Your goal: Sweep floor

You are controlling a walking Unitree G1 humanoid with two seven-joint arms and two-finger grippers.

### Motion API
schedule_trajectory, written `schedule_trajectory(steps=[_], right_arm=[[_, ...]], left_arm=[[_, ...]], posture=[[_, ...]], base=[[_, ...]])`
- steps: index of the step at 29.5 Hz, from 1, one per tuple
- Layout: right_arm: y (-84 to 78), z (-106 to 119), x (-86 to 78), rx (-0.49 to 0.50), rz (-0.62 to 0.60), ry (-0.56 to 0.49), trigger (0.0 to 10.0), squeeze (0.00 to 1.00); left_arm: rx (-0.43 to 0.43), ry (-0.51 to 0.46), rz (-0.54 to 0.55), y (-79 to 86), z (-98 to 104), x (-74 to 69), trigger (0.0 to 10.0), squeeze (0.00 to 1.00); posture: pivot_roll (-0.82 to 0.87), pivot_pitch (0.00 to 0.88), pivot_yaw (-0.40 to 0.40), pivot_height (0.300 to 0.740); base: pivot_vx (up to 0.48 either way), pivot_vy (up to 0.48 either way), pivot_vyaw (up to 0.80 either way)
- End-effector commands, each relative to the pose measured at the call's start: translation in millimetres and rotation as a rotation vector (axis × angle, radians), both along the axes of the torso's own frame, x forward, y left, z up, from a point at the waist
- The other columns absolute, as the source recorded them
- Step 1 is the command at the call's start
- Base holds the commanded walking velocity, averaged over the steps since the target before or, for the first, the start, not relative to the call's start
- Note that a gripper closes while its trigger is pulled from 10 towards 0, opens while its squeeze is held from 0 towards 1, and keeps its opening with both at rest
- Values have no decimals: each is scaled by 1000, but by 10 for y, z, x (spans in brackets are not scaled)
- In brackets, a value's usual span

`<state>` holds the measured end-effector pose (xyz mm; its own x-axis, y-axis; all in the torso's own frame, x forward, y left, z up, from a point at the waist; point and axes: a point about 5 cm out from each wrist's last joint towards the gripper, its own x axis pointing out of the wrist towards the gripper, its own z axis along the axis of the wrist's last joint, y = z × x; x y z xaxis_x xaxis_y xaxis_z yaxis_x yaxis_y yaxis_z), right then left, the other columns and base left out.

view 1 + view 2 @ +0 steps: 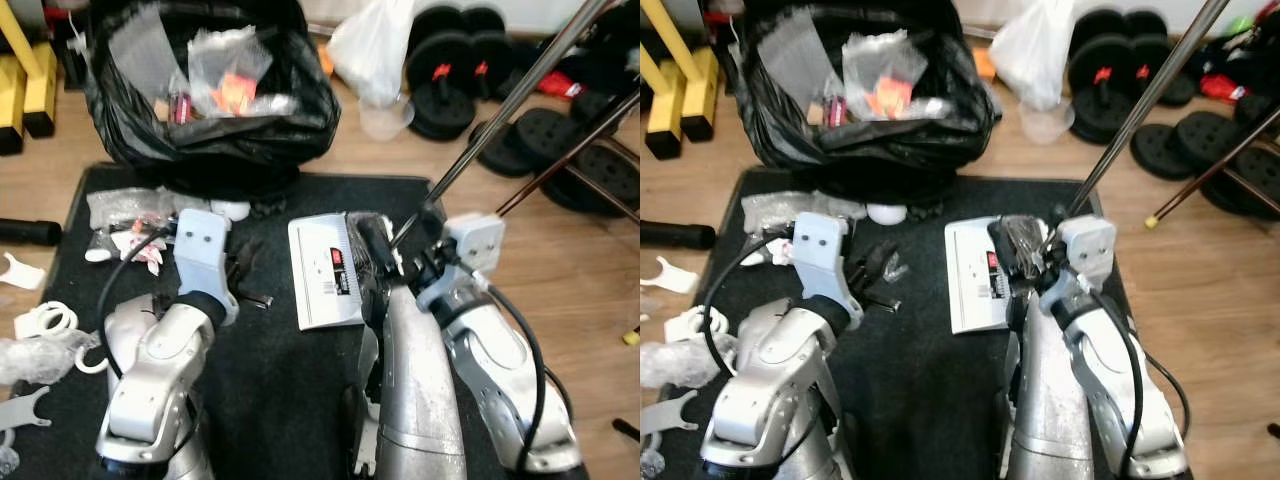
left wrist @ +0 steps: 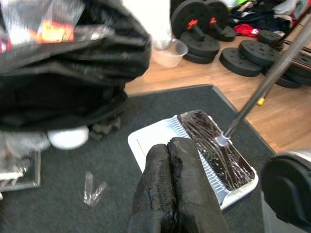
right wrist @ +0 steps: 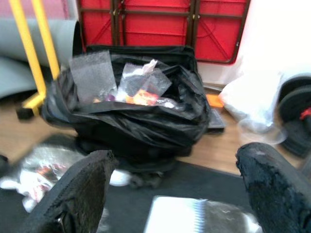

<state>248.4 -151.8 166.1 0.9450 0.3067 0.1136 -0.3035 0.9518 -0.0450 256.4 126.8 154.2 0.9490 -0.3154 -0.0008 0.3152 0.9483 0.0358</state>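
My left gripper (image 2: 172, 160) pressed together and right gripper (image 3: 175, 189) spread wide, my broom head (image 2: 216, 155) rests on the white dustpan (image 1: 320, 270) beside the full black rubbish bag (image 1: 210, 90), wrappers (image 1: 130, 225) still littering the mat (image 1: 280, 400).

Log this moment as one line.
left gripper: shut, over mat | right gripper: open, facing trash bag | dustpan: on mat, brush inside

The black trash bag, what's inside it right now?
The black trash bag holds clear plastic wrappers and small red and orange packets at its open top. Whatever lies deeper is hidden by the wrappers and the bag's folds.
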Motion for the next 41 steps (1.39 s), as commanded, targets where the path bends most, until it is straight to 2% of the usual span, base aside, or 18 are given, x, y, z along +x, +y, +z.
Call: schedule_trajectory(steps=[1,2,4,6,7,11,20,41], right_arm=[[-83,-42,-49,-39,-16,18,10000,0],[-141,-88,-87,-61,-24,35,10000,0],[-154,-160,-100,-68,-39,60,10000,0],[-133,-162,-51,-73,-46,47,10000,0],[-106,-145,32,-81,-55,23,10000,0],[-115,-158,93,-73,-67,23,10000,0],[-147,-236,154,-41,-61,58,10000,0],[-155,-235,215,-73,-38,34,10000,0]], left_arm=[[20,-7,19,-36,-42,-31,10000,0],[33,-11,26,-30,-58,-40,10000,0],[36,-9,44,-2,-101,1,10000,0],[49,-16,41,-17,-117,41,10000,0],[79,-35,27,-54,-124,99,10000,0],[99,-51,22,-79,-130,163,10000,0],[91,-32,16,-95,-197,213,10000,0],[77,-40,-2,-115,-204,277,10000,0]], posture=[[-143,68,-141,369],[-143,64,-141,374],[-147,50,-138,384],[-141,32,-133,389],[-140,24,-129,399],[-143,19,-127,419],[-146,17,-139,454],[-154,29,-145,519]], base=[[0,0,0],[0,0,0],[0,0,0],[0,0,0],[0,0,0],[0,0,0],[0,0,0],[0,0,0]])
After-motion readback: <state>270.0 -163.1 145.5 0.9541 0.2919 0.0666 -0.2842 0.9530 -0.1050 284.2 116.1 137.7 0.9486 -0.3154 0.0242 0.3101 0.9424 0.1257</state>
